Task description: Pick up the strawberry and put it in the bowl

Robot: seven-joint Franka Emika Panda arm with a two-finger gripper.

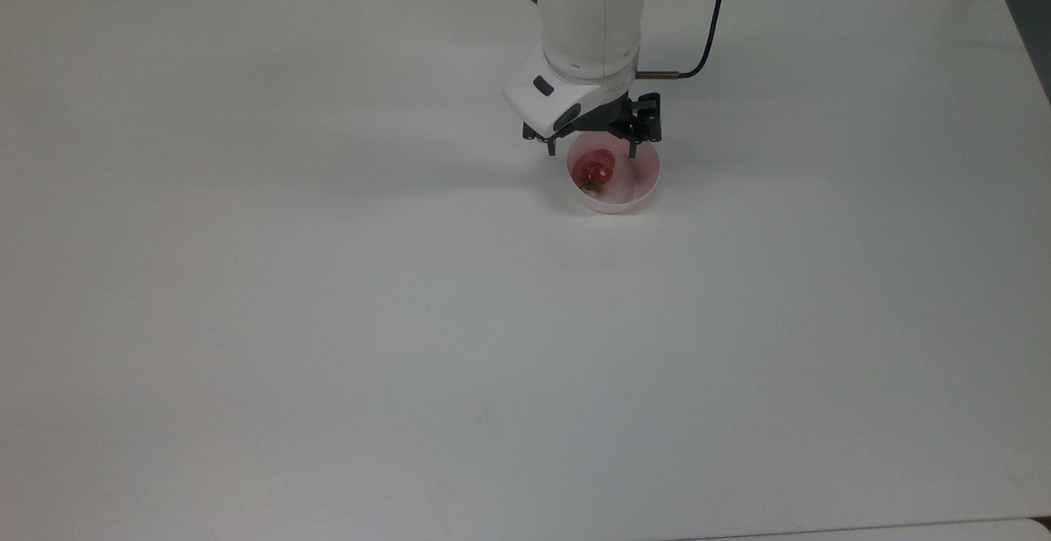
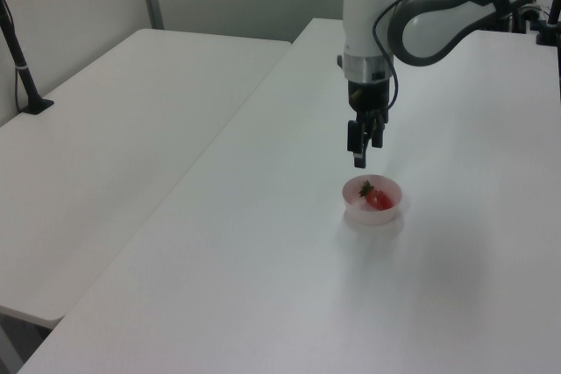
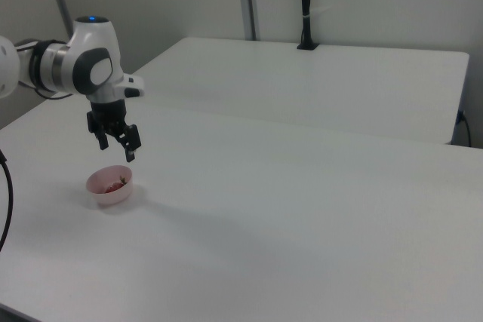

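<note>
The red strawberry (image 1: 594, 170) with its green cap lies inside the pale pink bowl (image 1: 643, 190), toward the top view's left side of it. It also shows in the bowl (image 2: 351, 210) as a strawberry (image 2: 377, 200) in the left view, and faintly as a strawberry (image 3: 115, 183) within the bowl (image 3: 98, 192) in the right view. My gripper (image 1: 591, 149) hangs open just above the bowl's far rim, nothing between its fingers. The same gripper (image 2: 364, 155) hovers over the bowl in the left view, and the gripper (image 3: 116, 149) is spread wide in the right view.
The bowl stands on a wide white table (image 1: 328, 319). A black cable (image 1: 706, 40) trails from the arm's wrist. A second white table (image 2: 114, 120) adjoins at the left view's left, with a black post (image 2: 22, 67) on it.
</note>
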